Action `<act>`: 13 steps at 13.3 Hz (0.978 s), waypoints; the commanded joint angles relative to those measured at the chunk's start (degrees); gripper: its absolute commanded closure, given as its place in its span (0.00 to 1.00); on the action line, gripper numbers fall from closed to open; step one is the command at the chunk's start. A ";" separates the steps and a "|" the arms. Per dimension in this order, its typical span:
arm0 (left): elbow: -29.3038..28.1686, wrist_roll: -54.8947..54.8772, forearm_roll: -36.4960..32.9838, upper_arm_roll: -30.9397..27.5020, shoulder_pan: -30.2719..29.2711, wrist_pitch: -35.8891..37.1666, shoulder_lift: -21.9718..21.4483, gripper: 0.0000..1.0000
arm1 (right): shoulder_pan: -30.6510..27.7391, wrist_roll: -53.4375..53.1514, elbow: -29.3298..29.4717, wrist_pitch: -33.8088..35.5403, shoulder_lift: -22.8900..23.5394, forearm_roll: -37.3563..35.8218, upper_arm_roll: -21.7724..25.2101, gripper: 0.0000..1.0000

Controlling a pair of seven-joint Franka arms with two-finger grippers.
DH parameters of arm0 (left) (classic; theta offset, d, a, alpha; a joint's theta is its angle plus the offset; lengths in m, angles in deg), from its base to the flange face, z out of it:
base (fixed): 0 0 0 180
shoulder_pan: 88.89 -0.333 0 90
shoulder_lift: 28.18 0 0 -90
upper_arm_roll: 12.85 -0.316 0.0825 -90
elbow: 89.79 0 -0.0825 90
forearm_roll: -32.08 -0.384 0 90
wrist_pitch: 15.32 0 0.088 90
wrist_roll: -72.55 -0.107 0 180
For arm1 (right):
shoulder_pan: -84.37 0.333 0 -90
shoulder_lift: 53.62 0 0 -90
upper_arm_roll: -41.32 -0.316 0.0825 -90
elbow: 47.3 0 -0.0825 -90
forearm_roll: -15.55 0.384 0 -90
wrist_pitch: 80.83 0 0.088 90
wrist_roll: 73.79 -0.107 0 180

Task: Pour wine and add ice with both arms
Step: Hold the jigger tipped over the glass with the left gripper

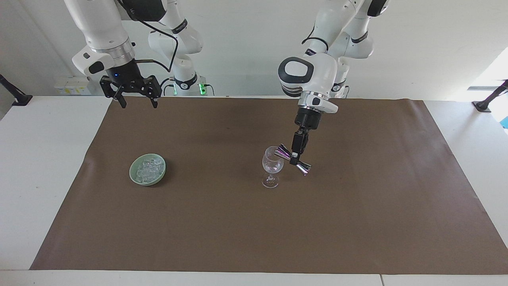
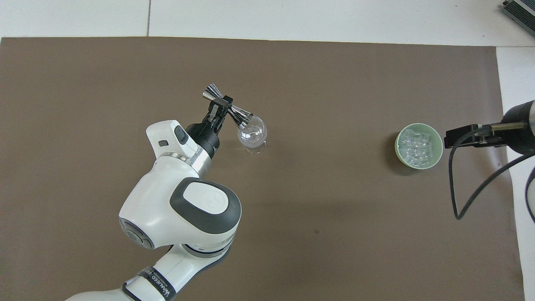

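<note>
A clear stemmed wine glass (image 1: 272, 167) (image 2: 252, 135) stands upright near the middle of the brown mat. My left gripper (image 1: 295, 159) (image 2: 222, 103) is shut on the waist of a shiny metal jigger (image 1: 294, 159) (image 2: 228, 106), tilted with one cup at the glass's rim. The ice (image 1: 148, 168) (image 2: 417, 146) is a glittering heap in a pale green bowl (image 1: 135, 177) (image 2: 398, 151) toward the right arm's end. My right gripper (image 1: 136, 102) hangs open in the air over the mat's right edge, waiting.
The brown mat (image 1: 254, 222) (image 2: 334, 234) covers most of the white table (image 1: 43, 159). A black cable (image 2: 455, 184) loops from the right arm's wrist beside the bowl.
</note>
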 commanded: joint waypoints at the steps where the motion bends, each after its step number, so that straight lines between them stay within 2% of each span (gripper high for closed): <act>1: 1.56 -2.21 -1.10 -0.21 0.74 -1.63 1.20 1.00 | -0.39 1.12 -1.38 -0.06 -1.21 0.04 -0.23 0.00; 13: 1.74 -6.09 -2.77 -0.29 1.09 -2.68 1.55 1.00 | -0.39 1.12 -1.38 0.12 -1.21 0.04 -0.23 0.00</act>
